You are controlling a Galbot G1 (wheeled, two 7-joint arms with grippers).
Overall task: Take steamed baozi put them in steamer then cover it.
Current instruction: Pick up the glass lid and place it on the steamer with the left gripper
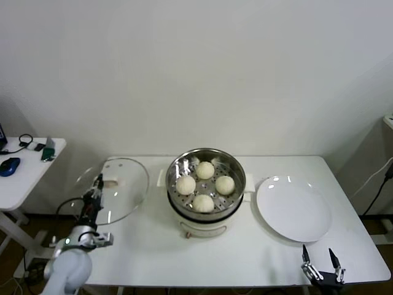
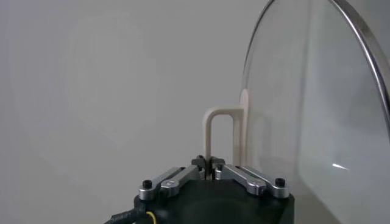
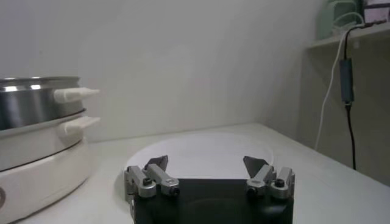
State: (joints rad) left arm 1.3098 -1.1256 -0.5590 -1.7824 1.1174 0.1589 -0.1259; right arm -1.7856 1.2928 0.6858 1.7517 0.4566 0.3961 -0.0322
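A white worktop (image 1: 159,258) stands against a plain pale wall. To its left is a smaller side table (image 1: 24,181) carrying a blue computer mouse (image 1: 8,166), a black cable (image 1: 23,141) and a small green item (image 1: 48,149). On the worktop's right half lies a flat white plate (image 1: 293,209), bare, just beside the steamer; one of the pot's side handles (image 1: 250,183) nearly reaches its rim.

The steamer (image 1: 206,161), a shiny steel basket with a perforated bottom, sits on its white pot base (image 1: 202,228) at the middle of the worktop, uncovered. Inside it lie all four steamed baozi (image 1: 205,170), arranged in a diamond and close to one another: one at the back, one to each side, one at the front.

The cover (image 1: 123,187), a clear glass lid with a metal rim, is at the left of the worktop, beside the steamer and apart from it, tilted up rather than lying flat. The left pincer (image 1: 96,184) is pressed together on the cover's cream bar handle (image 2: 220,131), its fingers (image 2: 177,178) meeting at the handle's foot in the left wrist view.

The right pincer (image 1: 322,258) rests low at the near right edge of the worktop, in front of the plate, its fingertips spread wide and holding nothing.
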